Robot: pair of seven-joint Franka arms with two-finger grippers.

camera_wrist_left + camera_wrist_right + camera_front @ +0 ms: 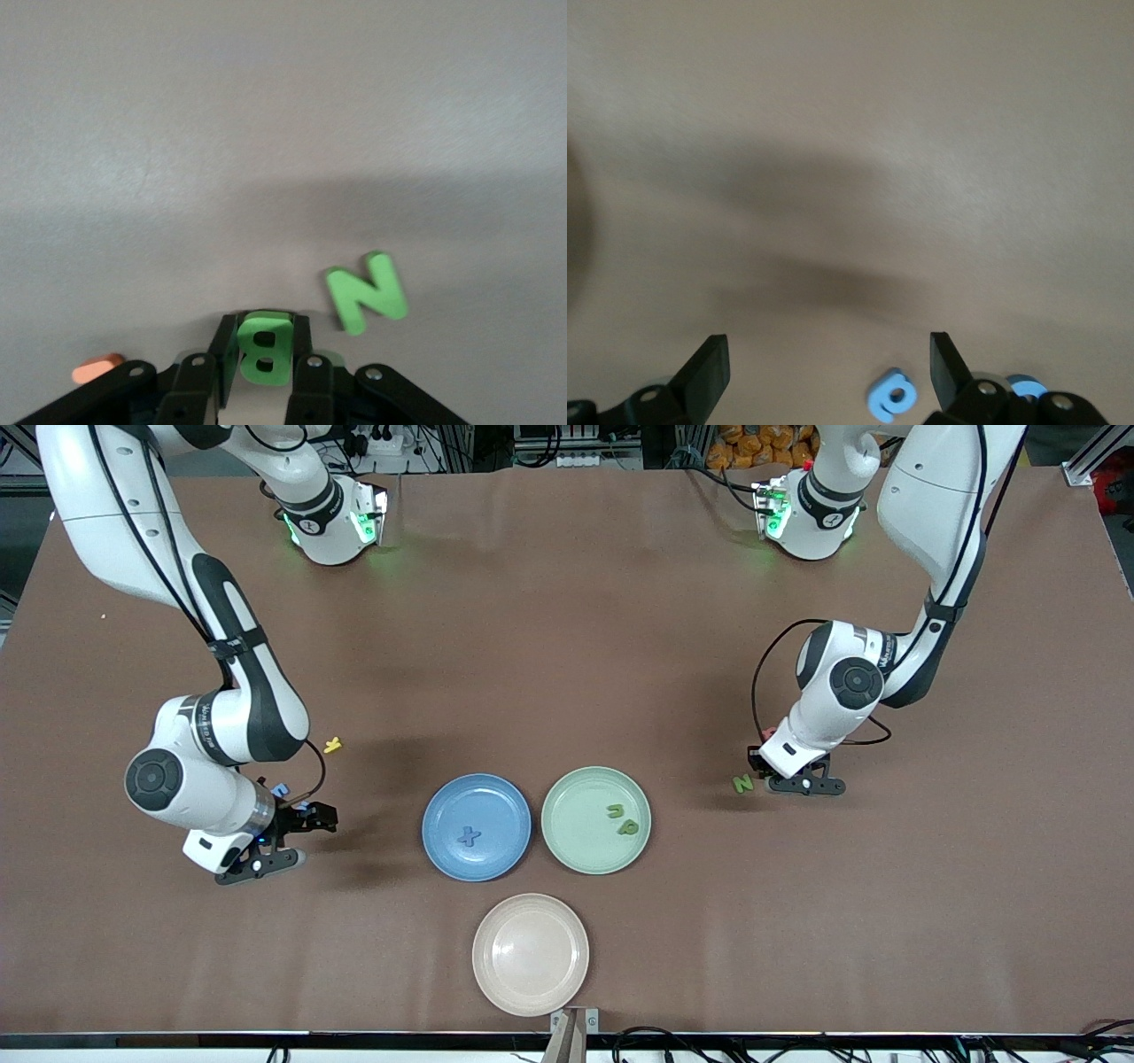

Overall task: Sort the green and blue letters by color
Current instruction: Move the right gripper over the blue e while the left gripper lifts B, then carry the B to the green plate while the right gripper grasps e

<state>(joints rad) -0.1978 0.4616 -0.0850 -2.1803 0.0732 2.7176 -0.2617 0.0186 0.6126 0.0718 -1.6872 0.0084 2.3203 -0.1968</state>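
Our left gripper (pixel 264 354) is down at the brown table (pixel 567 646) toward the left arm's end, its black fingers (pixel 301 359) closed tight on a small flat green foam letter B (pixel 263 348), which stands pinched between the pads in the left wrist view. Just beside that grip lies a flat green foam letter N (pixel 742 783) on the tabletop, apart from the B and tilted, and a small orange-pink piece (pixel 96 369) shows at the gripper's edge, too cut off for us to read its shape. Our right gripper (pixel 829 372) is low over the table toward the right arm's end with its fingers spread wide and nothing between them; a small light blue foam letter a (pixel 891 395) lies on the table between those fingers but nearer to one of them, touching neither, and another light blue piece (pixel 1027 387) peeks out next to that finger, mostly hidden. In the front view we also see a small yellow letter (pixel 332 745) on the table near the right arm's wrist. Between the two arms sit a round blue plate (pixel 443 815) holding a blue letter X (pixel 469 836) and, just beside it, a round green plate (pixel 576 797) holding a green letter u (pixel 614 810) and a green letter p (pixel 628 828). Nearer to the front camera is a round beige plate (pixel 530 954).
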